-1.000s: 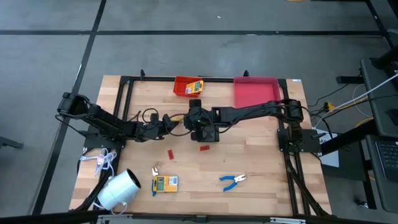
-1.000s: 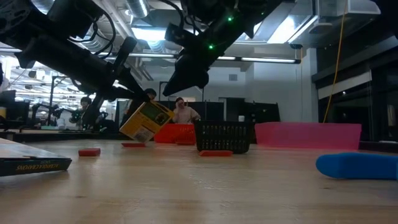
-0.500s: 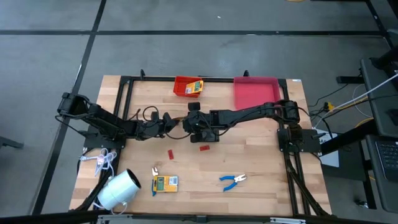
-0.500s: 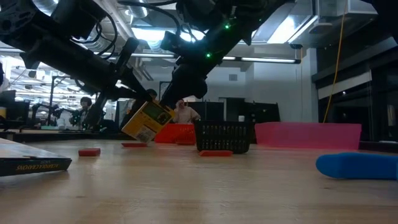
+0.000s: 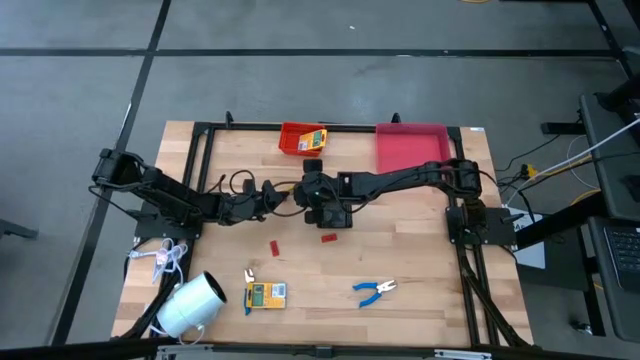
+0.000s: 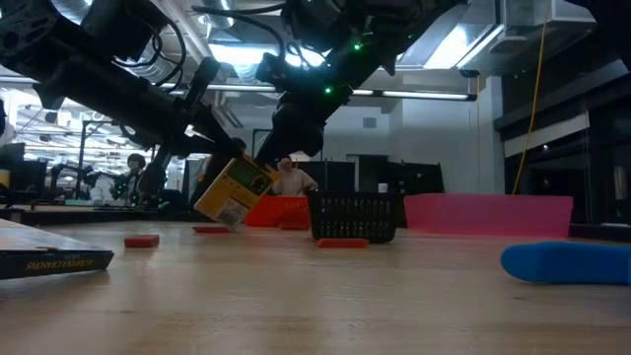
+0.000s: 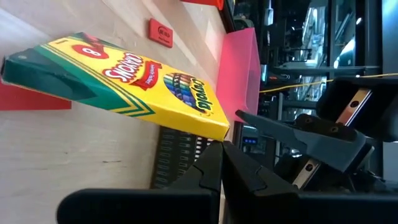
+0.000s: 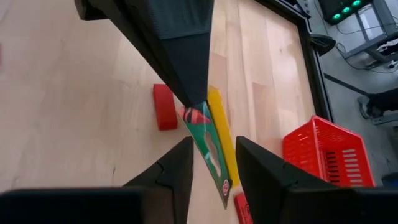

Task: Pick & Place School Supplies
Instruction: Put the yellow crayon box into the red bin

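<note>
A crayon box (image 7: 118, 81) is held tilted above mid-table, pinched at one corner by the left gripper (image 7: 222, 144), while the right gripper (image 8: 211, 163) hangs just beside it, fingers parted round its edge. For a clean handover, the right fingers should be closed squarely on the box before the left pinch is released, and the black basket (image 6: 355, 218) nearby should be kept clear.

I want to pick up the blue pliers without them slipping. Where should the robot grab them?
Probably from straight above: the pliers lie flat on the table. Pinch just behind the joint, where the splayed blue handles come together and it is narrowest. The left gripper and right gripper are at the crayon box.
</note>
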`<action>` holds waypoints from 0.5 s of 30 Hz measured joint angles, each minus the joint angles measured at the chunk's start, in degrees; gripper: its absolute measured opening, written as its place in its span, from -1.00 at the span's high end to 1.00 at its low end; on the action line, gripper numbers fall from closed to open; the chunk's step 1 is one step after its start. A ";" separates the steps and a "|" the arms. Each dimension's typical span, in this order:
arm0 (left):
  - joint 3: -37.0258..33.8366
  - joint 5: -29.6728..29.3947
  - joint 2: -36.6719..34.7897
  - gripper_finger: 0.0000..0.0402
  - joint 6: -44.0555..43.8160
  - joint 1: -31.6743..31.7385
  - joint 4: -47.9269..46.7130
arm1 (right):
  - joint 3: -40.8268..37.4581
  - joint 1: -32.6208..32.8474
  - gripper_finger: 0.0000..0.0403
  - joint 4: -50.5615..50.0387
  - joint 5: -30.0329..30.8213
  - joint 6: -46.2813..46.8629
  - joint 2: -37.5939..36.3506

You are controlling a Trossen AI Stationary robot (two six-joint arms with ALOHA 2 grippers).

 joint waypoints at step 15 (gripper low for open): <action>0.00 0.16 0.00 0.99 0.22 0.00 0.22 | 0.00 1.06 0.96 0.74 2.38 1.27 2.97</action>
